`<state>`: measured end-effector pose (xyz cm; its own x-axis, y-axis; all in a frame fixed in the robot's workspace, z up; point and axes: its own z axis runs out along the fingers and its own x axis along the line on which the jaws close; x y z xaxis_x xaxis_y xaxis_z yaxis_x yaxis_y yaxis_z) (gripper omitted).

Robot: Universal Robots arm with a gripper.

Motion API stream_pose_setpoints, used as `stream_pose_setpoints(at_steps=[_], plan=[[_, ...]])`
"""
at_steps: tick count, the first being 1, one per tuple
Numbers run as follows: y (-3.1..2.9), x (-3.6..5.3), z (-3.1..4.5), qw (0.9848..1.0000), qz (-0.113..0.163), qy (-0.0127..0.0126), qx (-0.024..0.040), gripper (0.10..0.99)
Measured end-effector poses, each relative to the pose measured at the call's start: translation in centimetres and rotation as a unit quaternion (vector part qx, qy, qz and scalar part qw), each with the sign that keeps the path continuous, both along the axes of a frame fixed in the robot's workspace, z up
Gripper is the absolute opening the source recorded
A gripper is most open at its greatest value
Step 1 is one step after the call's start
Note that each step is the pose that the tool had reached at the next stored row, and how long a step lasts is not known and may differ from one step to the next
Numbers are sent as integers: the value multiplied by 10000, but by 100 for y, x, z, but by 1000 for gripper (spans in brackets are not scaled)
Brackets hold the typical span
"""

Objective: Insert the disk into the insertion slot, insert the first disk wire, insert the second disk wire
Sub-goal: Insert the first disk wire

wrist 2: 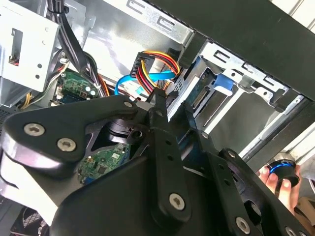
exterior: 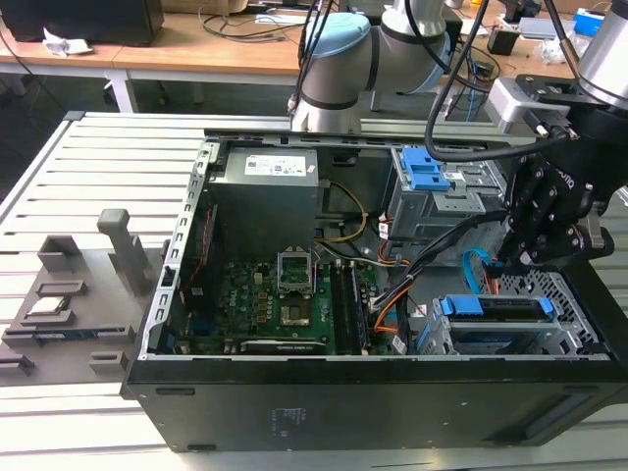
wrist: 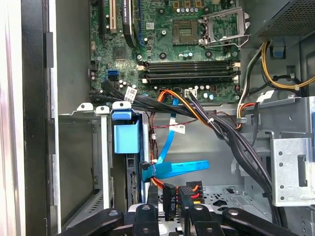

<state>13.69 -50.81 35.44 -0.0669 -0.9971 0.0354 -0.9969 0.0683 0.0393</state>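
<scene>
So the disk [exterior: 491, 307] is sitting in the insertion slot [exterior: 567, 292], at the near corner of the case [exterior: 294, 412] on the exterior view's right. The gripper [exterior: 530, 260] hangs over the slot's far end, claw clamped on a black plug [wrist: 170, 200] with red and yellow wires, just beside the blue flat cable [wrist: 182, 168]

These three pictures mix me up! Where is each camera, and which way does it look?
Exterior view: off the arm, looking down into the open computer case; the arm and gripper show at its right.
First wrist view: rides the wrist, looking past the gripper at the disk and motherboard.
Second wrist view: rides the wrist, looking over the gripper towards the disk.
Shared: both wrist views show the disk and blue cable.
</scene>
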Motion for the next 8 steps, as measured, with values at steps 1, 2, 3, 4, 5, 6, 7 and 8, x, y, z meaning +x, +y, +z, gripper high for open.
stream_pose_setpoints(at_steps=[1,2,3,4,5,6,7,8], plan=[[0,0,0,10000,0,0,0,302],[0,0,0,10000,0,0,-1,286],[0,0,0,10000,0,0,-1,224],[0,0,-1,10000,0,0,-2,169],[0,0,-1,10000,0,0,-3,169],[0,0,0,10000,0,0,-4,169],[0,0,-1,10000,0,0,-4,169],[0,0,-1,10000,0,0,-5,169]])
